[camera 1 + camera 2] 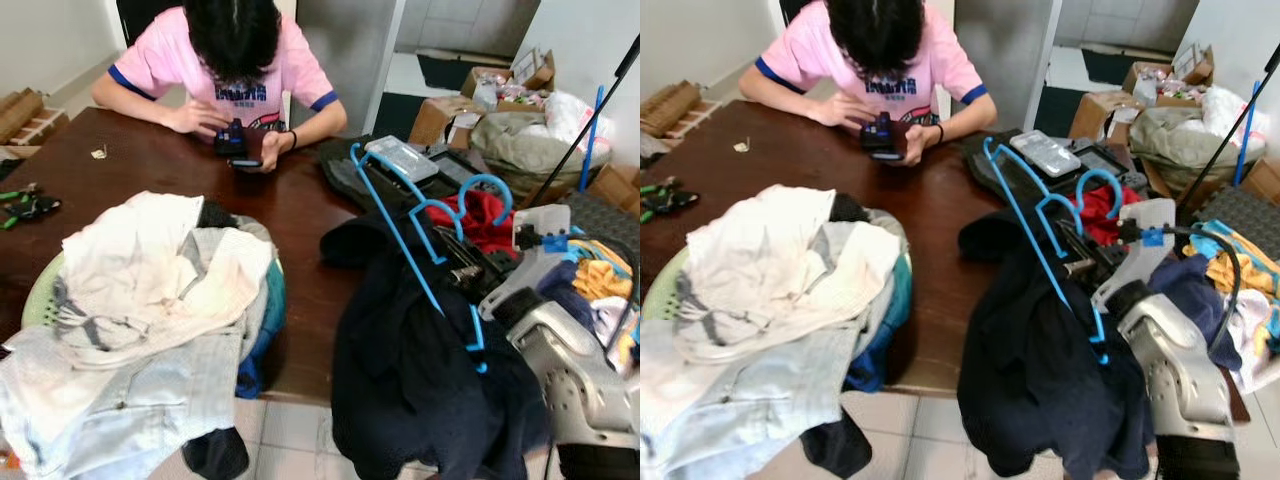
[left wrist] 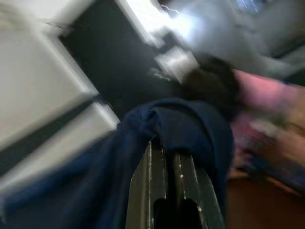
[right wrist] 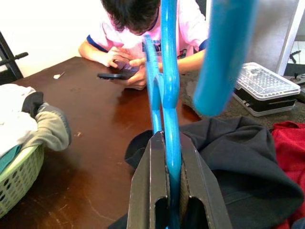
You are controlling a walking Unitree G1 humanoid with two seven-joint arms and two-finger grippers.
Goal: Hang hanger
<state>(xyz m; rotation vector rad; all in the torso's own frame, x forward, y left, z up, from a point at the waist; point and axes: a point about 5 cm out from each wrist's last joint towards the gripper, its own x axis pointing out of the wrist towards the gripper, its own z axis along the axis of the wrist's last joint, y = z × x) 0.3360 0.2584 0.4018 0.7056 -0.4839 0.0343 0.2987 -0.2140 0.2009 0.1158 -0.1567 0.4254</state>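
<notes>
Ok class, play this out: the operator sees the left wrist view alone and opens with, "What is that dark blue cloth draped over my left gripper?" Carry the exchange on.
Observer: The cloth on the left gripper looks like a separate piece from the dark garment, which spills over the near edge of the table.
Operator: Is the garment on anything?
Observer: Yes, a blue hanger rises out of it.
Operator: What holds the hanger?
Observer: The right gripper, shut on one of its blue bars.
Operator: Anyone close by?
Observer: A person sits at the far side of the table, bent over a phone.
</notes>
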